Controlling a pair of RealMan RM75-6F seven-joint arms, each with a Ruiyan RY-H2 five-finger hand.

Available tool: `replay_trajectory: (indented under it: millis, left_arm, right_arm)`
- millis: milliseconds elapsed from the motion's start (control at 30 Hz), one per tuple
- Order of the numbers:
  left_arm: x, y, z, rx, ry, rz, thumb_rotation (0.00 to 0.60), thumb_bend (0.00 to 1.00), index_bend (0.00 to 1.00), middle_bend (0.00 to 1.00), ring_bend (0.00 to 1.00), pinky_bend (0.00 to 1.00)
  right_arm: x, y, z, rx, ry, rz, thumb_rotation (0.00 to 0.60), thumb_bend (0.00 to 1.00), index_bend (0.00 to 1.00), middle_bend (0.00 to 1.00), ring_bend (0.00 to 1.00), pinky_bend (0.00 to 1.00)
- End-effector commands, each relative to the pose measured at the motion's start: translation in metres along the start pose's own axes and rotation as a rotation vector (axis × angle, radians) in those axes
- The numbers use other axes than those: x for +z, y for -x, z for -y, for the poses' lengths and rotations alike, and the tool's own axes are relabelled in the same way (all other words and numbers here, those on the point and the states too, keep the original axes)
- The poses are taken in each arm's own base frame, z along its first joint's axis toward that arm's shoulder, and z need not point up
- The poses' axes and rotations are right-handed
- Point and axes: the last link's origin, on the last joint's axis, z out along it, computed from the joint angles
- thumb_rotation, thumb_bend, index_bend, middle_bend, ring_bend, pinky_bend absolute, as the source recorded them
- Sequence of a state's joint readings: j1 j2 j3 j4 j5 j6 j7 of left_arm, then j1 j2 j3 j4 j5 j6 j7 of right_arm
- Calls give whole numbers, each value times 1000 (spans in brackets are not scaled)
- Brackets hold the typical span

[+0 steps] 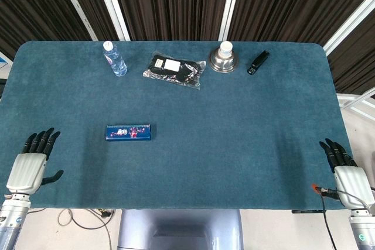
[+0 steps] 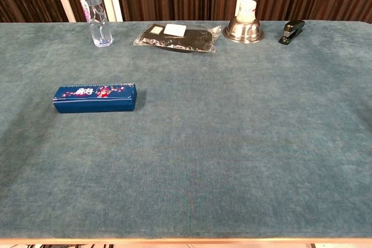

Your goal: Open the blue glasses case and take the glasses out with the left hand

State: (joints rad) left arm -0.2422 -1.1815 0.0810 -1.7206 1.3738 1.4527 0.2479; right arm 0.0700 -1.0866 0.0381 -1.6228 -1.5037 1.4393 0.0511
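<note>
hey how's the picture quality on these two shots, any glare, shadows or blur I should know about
Head view: even light, sharp; the blue glasses case casts almost no shadow, and the left hand and right hand are crisp at the table's near corners. Chest view: the case throws a soft shadow on its right end; the metal bowl shows mild glare; no hands visible.

Near left: your glasses case (image 1: 128, 132) lies on the desk (image 1: 234, 144).
Far edge, left to right: bottle (image 1: 115, 58), pouch (image 1: 174, 69), metal bowl, stapler (image 1: 258, 62).

left hand (image 1: 28, 165) empty, fingers extended, right hand (image 1: 347, 171) likewise
</note>
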Motion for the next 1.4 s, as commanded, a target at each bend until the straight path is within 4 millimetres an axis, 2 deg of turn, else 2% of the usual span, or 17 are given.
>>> replay_trajectory:
  millis: [33, 300, 500, 667, 1033, 1400]
  left_arm:
    - [0, 0, -1, -1, -1, 4, 600, 152, 0, 0, 0, 40]
    - [2, 1, -6, 6, 6, 21, 600, 152, 0, 0, 0, 40]
    - [15, -1, -19, 15, 16, 42, 600, 152, 0, 22, 0, 45]
    - [37, -1, -35, 2, 18, 73, 600, 158, 0, 59, 0, 72]
    - [98, 1, -82, -4, 55, 131, 600, 219, 0, 139, 0, 78]
    - [133, 15, -112, 26, 49, 222, 600, 241, 21, 176, 3, 85]
  right_arm:
    - [0, 0, 0, -2, -3, -2, 600, 100, 0, 0, 0, 212]
    - [-2, -1, 1, 2, -6, 0, 600, 100, 0, 0, 0, 212]
    - [-2, -1, 0, 7, -1, 3, 600, 103, 0, 0, 0, 212]
    - [-2, -1, 0, 12, 0, 6, 600, 108, 0, 0, 0, 212]
    - [-2, -1, -1, 15, 10, 9, 600, 112, 0, 0, 0, 212]
    - [-2, -2, -2, 20, 14, 10, 600, 115, 0, 0, 0, 212]
